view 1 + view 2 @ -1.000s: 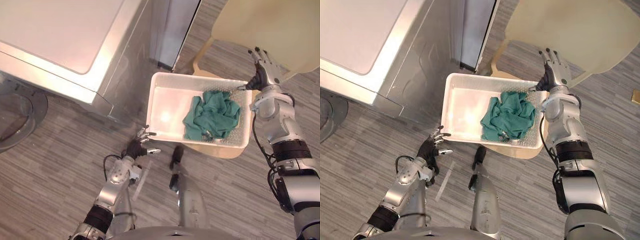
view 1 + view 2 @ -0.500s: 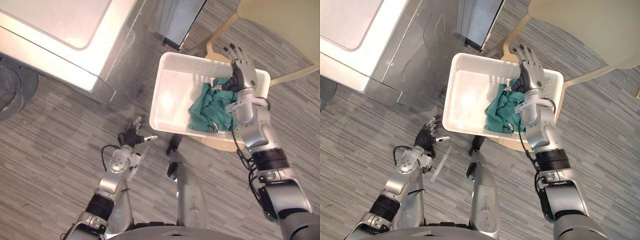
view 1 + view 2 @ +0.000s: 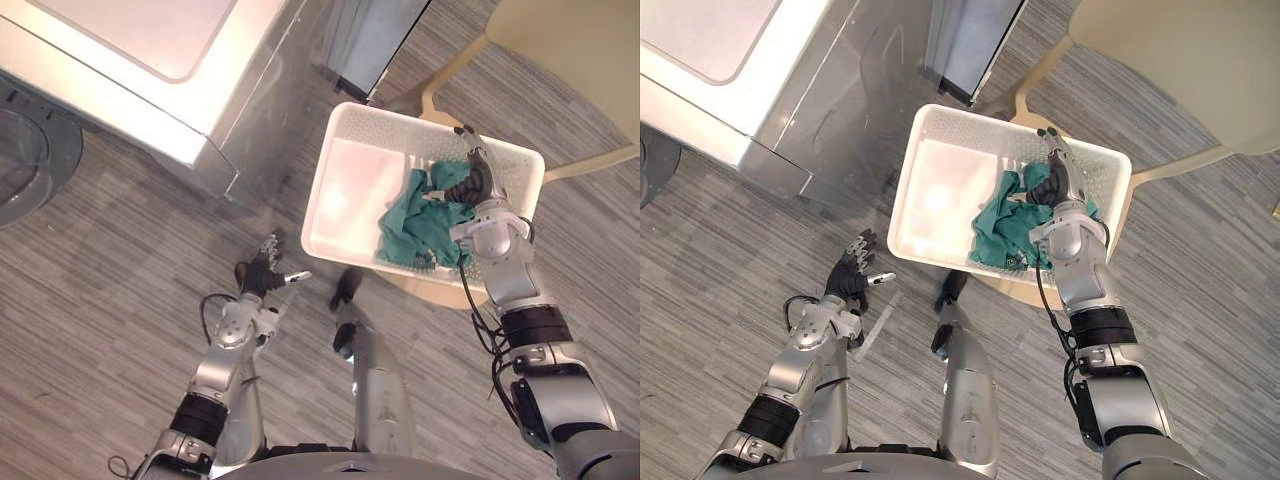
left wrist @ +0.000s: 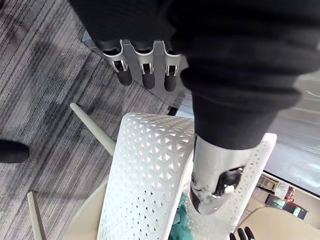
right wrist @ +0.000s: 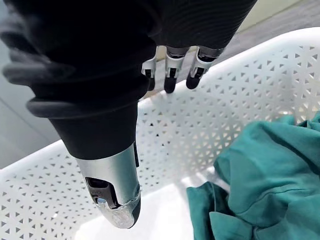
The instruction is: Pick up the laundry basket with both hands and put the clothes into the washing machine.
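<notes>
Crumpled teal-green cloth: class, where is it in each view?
Left eye view: crumpled teal-green cloth, right of centre, inside the white perforated plastic basket.
Right eye view: centre, same basket.
Left wrist view: a sliver behind the basket's wall.
Right wrist view: on the basket's floor.
Shared landmark: the basket.

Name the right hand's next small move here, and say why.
Probably lower the right hand onto the green clothes and curl its fingers round them. It is open above them inside the white basket, holding nothing, while the left hand hangs open over the floor, apart from the basket.
</notes>
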Motion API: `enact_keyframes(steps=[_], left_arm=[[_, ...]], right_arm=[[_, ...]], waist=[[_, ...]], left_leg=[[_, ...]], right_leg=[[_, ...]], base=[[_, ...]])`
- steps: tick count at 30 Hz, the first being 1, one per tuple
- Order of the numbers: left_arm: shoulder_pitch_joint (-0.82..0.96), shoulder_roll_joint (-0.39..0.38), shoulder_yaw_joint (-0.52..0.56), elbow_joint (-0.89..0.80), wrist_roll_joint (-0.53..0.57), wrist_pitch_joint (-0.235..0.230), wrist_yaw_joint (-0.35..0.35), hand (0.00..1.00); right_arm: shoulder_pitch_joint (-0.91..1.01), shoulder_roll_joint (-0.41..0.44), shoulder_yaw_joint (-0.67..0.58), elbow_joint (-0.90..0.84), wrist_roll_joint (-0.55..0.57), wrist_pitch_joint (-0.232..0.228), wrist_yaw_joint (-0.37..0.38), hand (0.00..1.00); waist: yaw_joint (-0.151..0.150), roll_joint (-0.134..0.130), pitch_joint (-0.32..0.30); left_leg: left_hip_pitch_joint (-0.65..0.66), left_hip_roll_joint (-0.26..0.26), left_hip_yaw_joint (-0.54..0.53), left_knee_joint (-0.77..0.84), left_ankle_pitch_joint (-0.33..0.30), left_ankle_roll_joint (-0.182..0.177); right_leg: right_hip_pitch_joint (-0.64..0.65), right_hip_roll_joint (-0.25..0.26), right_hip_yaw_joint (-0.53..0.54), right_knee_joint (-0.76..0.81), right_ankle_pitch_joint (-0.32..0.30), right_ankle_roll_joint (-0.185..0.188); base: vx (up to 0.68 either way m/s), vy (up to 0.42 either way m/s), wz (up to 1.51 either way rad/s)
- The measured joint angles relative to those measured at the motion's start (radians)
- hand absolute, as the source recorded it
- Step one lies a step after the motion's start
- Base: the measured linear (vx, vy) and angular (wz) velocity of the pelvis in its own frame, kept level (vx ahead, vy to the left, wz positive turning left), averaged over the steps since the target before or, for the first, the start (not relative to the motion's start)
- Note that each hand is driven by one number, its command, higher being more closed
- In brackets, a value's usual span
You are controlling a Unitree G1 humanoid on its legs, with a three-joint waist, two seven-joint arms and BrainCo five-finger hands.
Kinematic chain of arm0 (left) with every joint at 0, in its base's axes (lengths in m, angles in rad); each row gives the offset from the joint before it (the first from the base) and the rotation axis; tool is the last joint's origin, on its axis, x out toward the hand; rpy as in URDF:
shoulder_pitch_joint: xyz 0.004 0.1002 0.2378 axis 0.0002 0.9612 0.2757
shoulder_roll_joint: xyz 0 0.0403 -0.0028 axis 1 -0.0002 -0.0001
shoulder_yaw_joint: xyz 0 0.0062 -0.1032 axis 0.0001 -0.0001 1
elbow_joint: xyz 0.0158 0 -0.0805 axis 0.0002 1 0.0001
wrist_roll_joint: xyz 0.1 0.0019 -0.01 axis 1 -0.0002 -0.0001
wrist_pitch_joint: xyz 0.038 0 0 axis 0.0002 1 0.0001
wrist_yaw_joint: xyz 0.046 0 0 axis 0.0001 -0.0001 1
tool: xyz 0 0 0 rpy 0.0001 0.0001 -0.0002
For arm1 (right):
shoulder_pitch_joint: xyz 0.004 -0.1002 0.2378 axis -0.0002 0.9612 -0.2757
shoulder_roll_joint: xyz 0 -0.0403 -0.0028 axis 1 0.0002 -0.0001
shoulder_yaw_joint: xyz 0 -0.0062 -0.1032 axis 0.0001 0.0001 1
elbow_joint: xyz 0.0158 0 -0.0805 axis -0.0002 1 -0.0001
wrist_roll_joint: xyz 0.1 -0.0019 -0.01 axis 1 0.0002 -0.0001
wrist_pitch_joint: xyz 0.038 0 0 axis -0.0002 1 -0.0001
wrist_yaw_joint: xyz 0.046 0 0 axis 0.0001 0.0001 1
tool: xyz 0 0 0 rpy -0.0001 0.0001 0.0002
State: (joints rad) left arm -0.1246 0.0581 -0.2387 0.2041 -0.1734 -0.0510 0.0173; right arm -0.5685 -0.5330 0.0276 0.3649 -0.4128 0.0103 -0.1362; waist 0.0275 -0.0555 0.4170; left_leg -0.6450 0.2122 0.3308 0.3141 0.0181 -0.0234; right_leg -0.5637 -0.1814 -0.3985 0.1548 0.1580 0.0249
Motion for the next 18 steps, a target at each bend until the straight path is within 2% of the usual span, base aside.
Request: enact_keyframes(steps=[5,9,13,18], left_arm=[[0.000,0.000,0.001,-0.055,-0.011,-0.001,-0.002,0.00],[0.000,-0.002,-0.001,-0.064,-0.022,-0.001,-0.010,0.00],[-0.002,-0.002,-0.009,-0.074,-0.040,-0.003,-0.022,0.00],[-0.002,-0.003,-0.033,-0.075,-0.040,-0.003,-0.034,0.00]], right_arm=[[-0.054,-0.045,0.051,0.046,0.096,-0.019,0.037,0.00],[-0.131,-0.101,0.146,0.100,0.142,-0.037,0.073,0.00],[-0.222,-0.165,0.224,0.151,0.173,-0.056,0.106,0.00],[-0.277,-0.216,0.294,0.206,0.189,-0.055,0.162,0.00]], waist=[[0.008,-0.007,0.003],[0.008,-0.008,0.004],[0.006,-0.008,0.004],[0.021,-0.008,0.004]], left_leg=[[-0.037,0.029,0.016,0.037,-0.008,0.001],[-0.043,0.056,0.036,0.065,-0.021,-0.001],[-0.071,0.096,0.110,0.063,-0.012,-0.004],[-0.076,0.097,0.117,0.049,0.002,-0.005]], right_leg=[[-0.030,0.013,0.001,-0.001,0.010,-0.010],[-0.037,0.027,0.010,-0.001,0.015,-0.013],[-0.081,0.030,0.007,0.001,0.017,-0.017],[-0.093,0.030,0.004,0.001,0.020,-0.023]], base=[[-0.01,-0.059,-0.11],[0.00,-0.060,-0.16],[0.00,-0.070,0.01],[0.01,-0.057,0.03]])
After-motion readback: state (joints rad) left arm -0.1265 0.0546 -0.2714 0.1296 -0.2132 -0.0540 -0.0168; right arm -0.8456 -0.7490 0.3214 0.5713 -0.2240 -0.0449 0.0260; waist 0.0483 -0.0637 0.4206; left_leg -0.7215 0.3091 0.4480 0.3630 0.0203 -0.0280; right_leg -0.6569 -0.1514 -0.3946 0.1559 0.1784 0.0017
